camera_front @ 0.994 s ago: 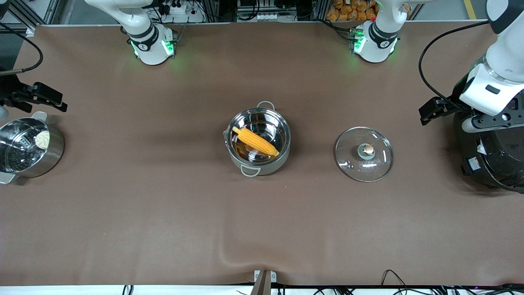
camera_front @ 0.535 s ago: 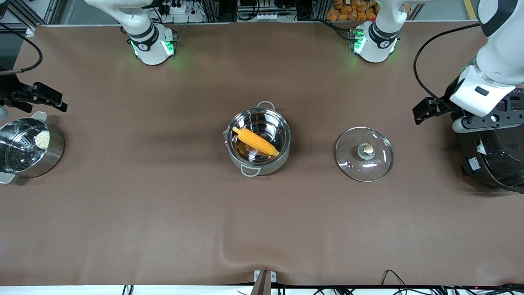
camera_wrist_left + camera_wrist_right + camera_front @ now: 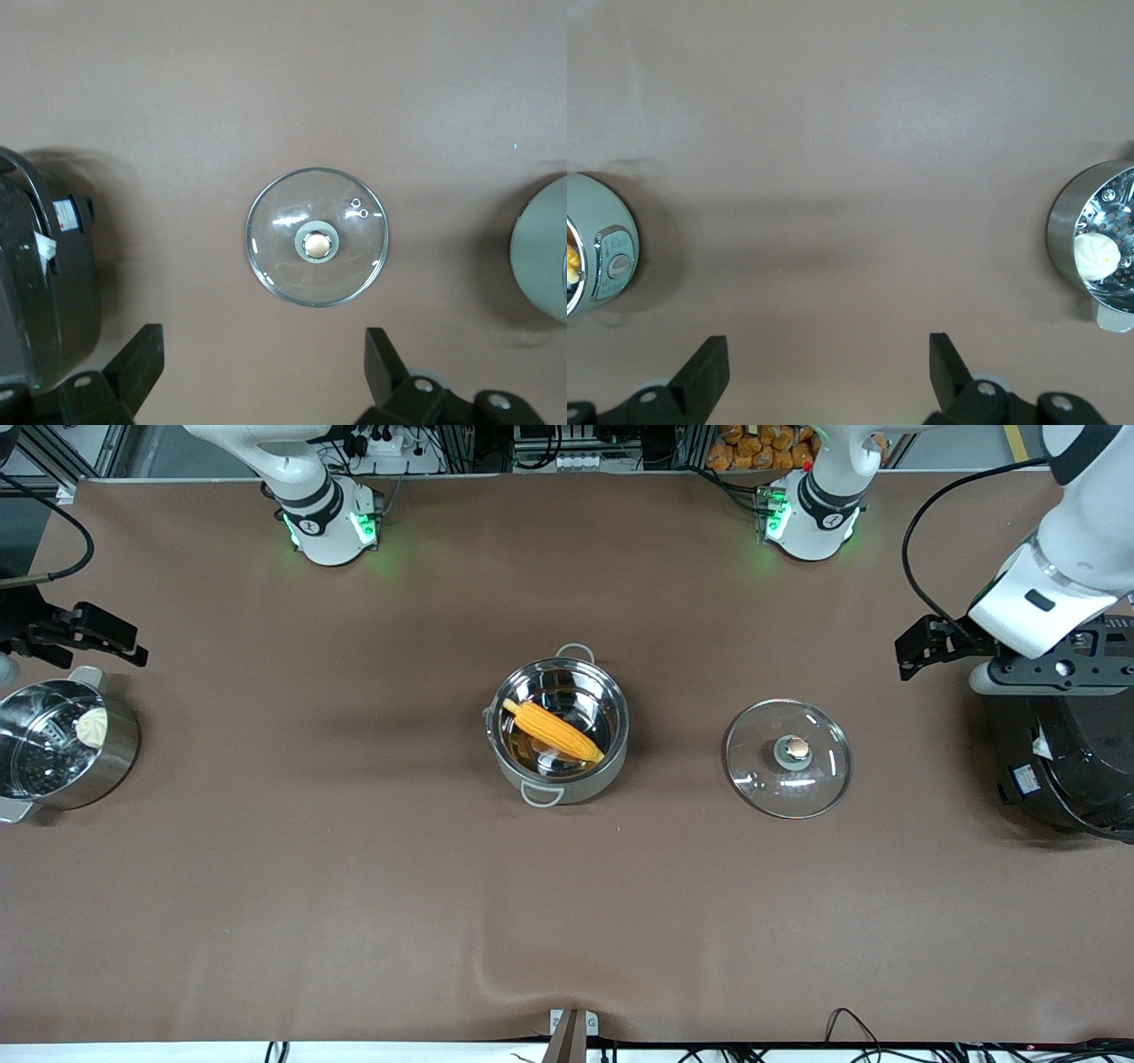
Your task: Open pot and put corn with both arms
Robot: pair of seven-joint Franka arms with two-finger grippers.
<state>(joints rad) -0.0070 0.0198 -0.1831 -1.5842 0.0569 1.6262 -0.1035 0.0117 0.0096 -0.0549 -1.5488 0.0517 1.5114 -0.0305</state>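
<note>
The steel pot stands open in the middle of the table, with the yellow-orange corn lying slantwise inside it. Its glass lid lies flat on the table beside the pot, toward the left arm's end, knob up. My left gripper is open and empty, high over the table near the black cooker, with the lid below it and apart from it. My right gripper is open and empty, high over bare table between the pot and the steamer pot.
A steel steamer pot with a white bun stands at the right arm's end. A large black cooker stands at the left arm's end, partly under the left arm's hand. The brown table cover has a wrinkle at its near edge.
The left arm's hand has drifted slightly away from the front camera, over the cooker's edge. The right arm, pot, corn and lid have not moved.
</note>
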